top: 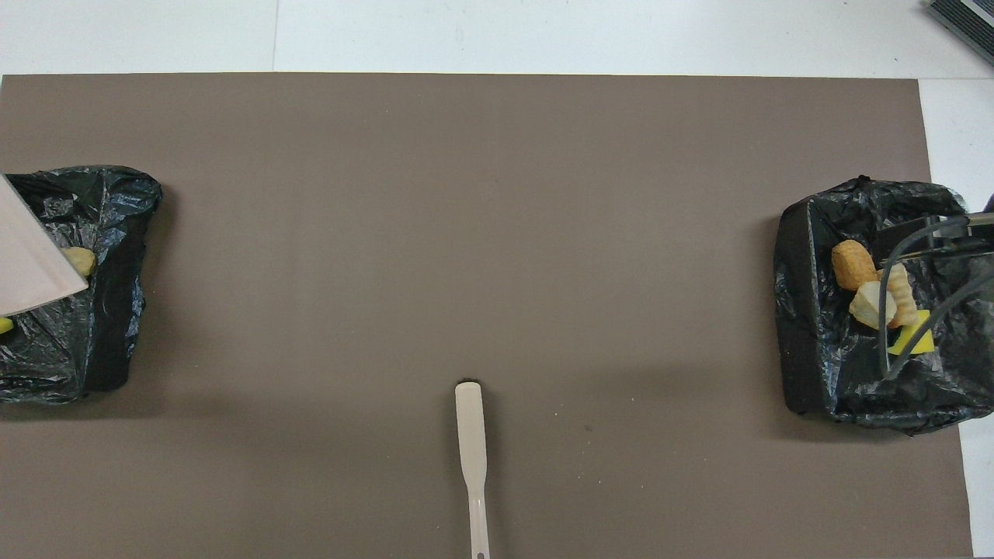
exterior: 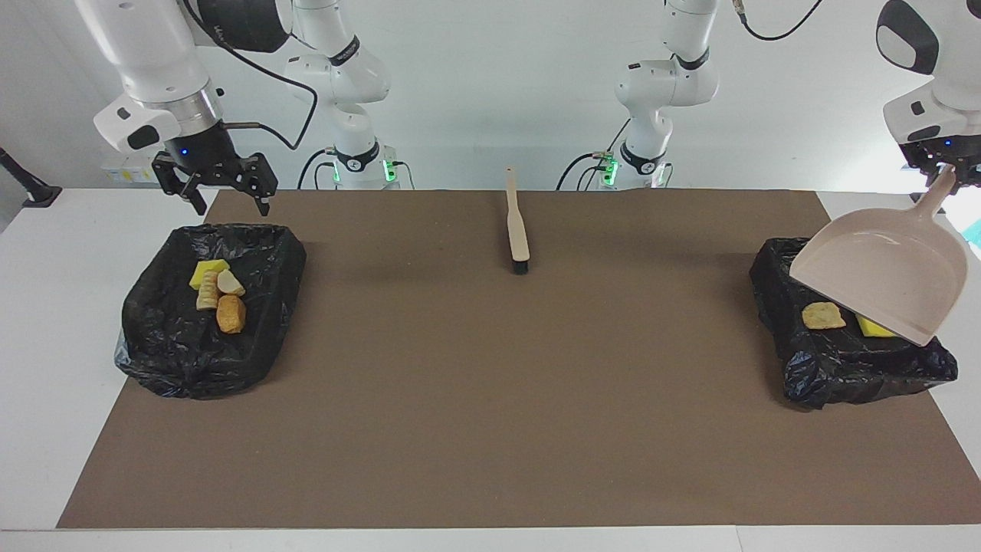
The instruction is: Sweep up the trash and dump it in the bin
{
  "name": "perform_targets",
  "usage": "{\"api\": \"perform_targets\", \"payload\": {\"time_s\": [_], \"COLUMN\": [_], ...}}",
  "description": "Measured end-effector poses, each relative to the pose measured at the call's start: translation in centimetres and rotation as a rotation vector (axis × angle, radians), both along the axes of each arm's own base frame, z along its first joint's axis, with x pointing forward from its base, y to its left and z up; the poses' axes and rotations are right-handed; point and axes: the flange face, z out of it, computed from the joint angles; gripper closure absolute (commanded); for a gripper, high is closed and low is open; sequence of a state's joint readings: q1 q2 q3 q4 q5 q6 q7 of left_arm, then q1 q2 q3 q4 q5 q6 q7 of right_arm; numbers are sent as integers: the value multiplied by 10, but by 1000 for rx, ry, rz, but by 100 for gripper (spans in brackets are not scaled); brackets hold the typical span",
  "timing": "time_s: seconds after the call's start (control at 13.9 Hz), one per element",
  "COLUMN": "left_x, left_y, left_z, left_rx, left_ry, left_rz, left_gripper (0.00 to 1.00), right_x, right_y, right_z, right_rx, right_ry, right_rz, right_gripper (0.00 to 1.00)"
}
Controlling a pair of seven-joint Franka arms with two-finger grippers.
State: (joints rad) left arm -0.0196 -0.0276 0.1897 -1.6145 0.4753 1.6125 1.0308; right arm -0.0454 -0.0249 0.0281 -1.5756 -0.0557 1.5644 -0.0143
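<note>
Now at the dumping step: left gripper (exterior: 948, 172) clamped on the dustpan (exterior: 881, 272) handle, pan tilted over the bin (exterior: 774, 280) at the left arm's end, trash (exterior: 823, 315) already inside; right gripper (exterior: 214, 182) spread and empty just above the other bin (exterior: 153, 360), likewise holding trash pieces (exterior: 230, 313); next, presumably, righting the pan and setting it down on the mat beside that bin

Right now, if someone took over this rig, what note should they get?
Left gripper: shut on the dustpan handle, holding it tilted over the bin at the left arm's end.
Right gripper: open, empty, over the other bin.
Trash: four pieces in the right arm's bin; a pastry and a yellow sponge show under the pan.
Brush lies on the mat near the robots.
Done: the mat shows no loose trash.
Left: put the dustpan down.
</note>
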Motion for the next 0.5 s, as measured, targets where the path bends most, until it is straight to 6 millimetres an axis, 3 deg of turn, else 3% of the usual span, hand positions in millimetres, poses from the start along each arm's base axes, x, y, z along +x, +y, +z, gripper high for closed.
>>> {"api": "perform_targets", "payload": {"time_s": [0.14, 0.5], "left_x": [-3, -8], "left_y": [-35, -156], "left_z": [-3, -10], "left_rx": [-51, -165], "left_ry": [-23, -97], "left_rz": [125, 352], "left_gripper": [100, 100], "right_x": [-5, -6], "right_y": [3, 3], "right_z": [5, 0], "right_rx": [0, 5], "right_ry": [4, 16], "right_rz": [-10, -15], "right_gripper": [0, 0]}}
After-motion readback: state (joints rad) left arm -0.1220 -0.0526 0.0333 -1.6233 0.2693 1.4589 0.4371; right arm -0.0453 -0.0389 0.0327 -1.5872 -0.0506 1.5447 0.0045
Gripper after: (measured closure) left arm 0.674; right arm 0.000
